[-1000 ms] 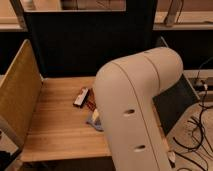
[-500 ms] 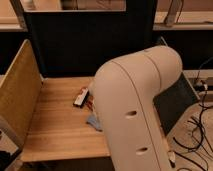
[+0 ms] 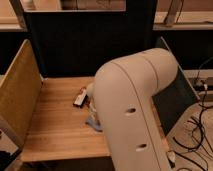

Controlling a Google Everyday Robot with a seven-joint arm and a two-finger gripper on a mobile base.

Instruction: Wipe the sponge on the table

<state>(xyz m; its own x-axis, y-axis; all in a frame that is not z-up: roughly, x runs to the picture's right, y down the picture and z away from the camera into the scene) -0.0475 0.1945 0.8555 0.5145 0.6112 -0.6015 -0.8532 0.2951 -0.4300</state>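
Note:
The blue-grey sponge (image 3: 92,123) lies flat on the light wooden table (image 3: 52,117), near its middle. Only the sponge's left part shows; the rest is behind my big white arm link (image 3: 135,110). My gripper is partly hidden behind that link, down at the table close to the sponge, and it is shut. Whether it holds the sponge is not visible.
A small white-and-dark block (image 3: 79,98) lies on the table just behind the sponge, with a small reddish thing (image 3: 90,104) beside it. A tan side panel (image 3: 17,87) walls the left edge and a dark panel (image 3: 90,45) the back. Cables (image 3: 197,135) trail on the floor at right.
The arm and the sponge have hardly shifted. The gripper has gone from open to shut.

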